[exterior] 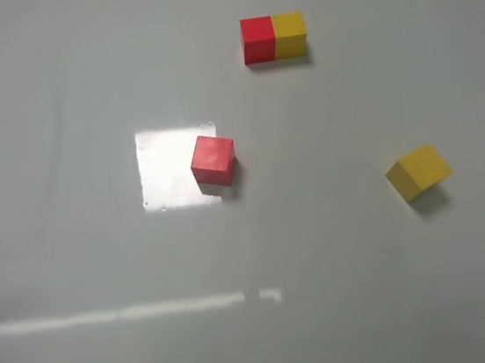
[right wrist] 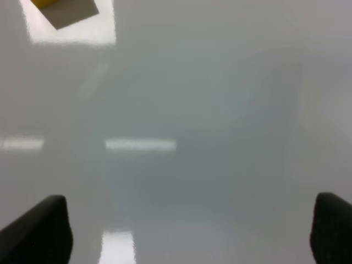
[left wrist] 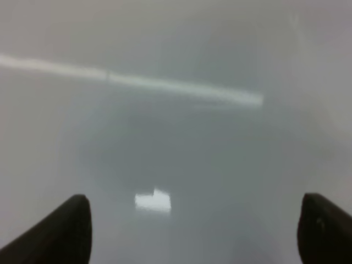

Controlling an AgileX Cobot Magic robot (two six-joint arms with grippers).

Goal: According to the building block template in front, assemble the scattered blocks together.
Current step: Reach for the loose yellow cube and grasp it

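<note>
The template (exterior: 273, 37), a red cube joined to a yellow cube, lies at the far side of the table. The loose red cube (exterior: 213, 160) sits near the middle, at the edge of a bright glare patch. The loose yellow cube (exterior: 418, 171) lies to the right, turned at an angle; a corner of it shows in the right wrist view (right wrist: 47, 3). Neither arm shows in the high view. My left gripper (left wrist: 195, 231) is open and empty over bare table. My right gripper (right wrist: 192, 231) is open and empty, well short of the yellow cube.
The table (exterior: 74, 255) is a glossy grey-white surface with a square glare patch (exterior: 166, 169) and a long light streak (exterior: 126, 313) nearer the front.
</note>
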